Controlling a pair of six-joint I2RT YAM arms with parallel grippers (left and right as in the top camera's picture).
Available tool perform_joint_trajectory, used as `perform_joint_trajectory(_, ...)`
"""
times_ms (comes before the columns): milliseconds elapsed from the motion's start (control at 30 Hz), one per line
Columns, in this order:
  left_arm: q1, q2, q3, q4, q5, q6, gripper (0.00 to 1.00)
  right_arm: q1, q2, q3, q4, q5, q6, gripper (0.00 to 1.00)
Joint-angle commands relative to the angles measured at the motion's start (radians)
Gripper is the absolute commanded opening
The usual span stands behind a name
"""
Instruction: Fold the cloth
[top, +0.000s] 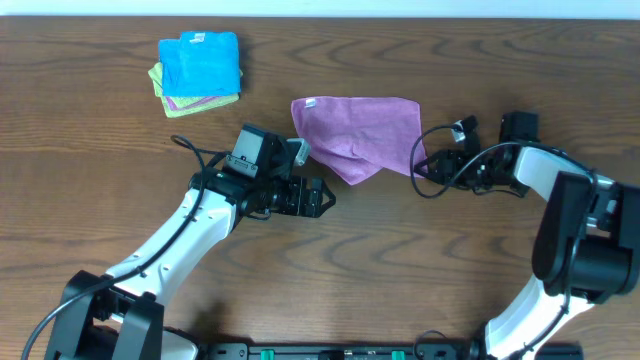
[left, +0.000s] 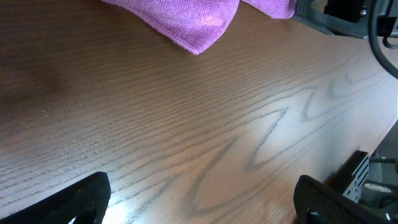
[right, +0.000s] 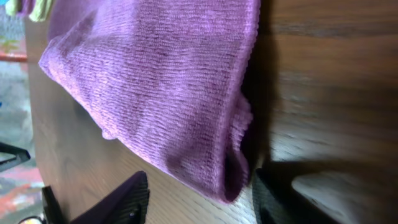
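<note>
— As you look across the worktop (top: 450, 260), where does the cloth (top: 355, 135) lie?
— Toward the far edge, about midway along. One corner points at the near edge, and its white tag (top: 311, 103) shows at its far left corner.
— And the right gripper (top: 428, 165)?
— Low at the cloth's right edge, fingers apart, a fold of the hem between them, not pinched.
— The left gripper (top: 322, 197)?
— Over bare wood just beside that pointed corner, fingers wide apart, holding nothing. A blue cloth (top: 200, 62) tops a small pile near the far left corner.
</note>
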Motion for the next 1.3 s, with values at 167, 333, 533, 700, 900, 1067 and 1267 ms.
perform_joint_trajectory(167,0.003,0.000,-0.004,0.001,0.008,-0.004,0.95,0.076,0.029,0.000,0.036,-0.001,0.098,0.02)
perform_joint_trajectory(333,0.003,0.000,-0.004,0.001,0.008,-0.004,0.95,0.075,0.029,0.012,0.015,-0.067,0.171,0.02)
perform_joint_trajectory(533,0.003,0.000,-0.004,0.001,0.008,-0.004,0.95,0.053,0.020,0.079,-0.171,-0.066,0.379,0.02)
perform_joint_trajectory(700,0.003,0.000,-0.004,0.002,0.008,-0.004,0.95,0.051,-0.005,0.148,-0.409,-0.360,0.312,0.01)
perform_joint_trajectory(900,0.003,0.000,-0.004,0.001,0.008,-0.004,0.95,0.055,-0.055,0.210,-0.695,-0.555,0.080,0.01)
perform_joint_trajectory(1067,0.003,0.000,-0.004,0.002,0.026,-0.003,0.95,0.055,-0.126,0.211,-0.808,-0.392,0.049,0.02)
perform_joint_trajectory(1267,0.002,0.000,-0.004,0.002,0.035,-0.004,0.95,0.055,-0.156,0.211,-0.910,-0.066,0.049,0.99)
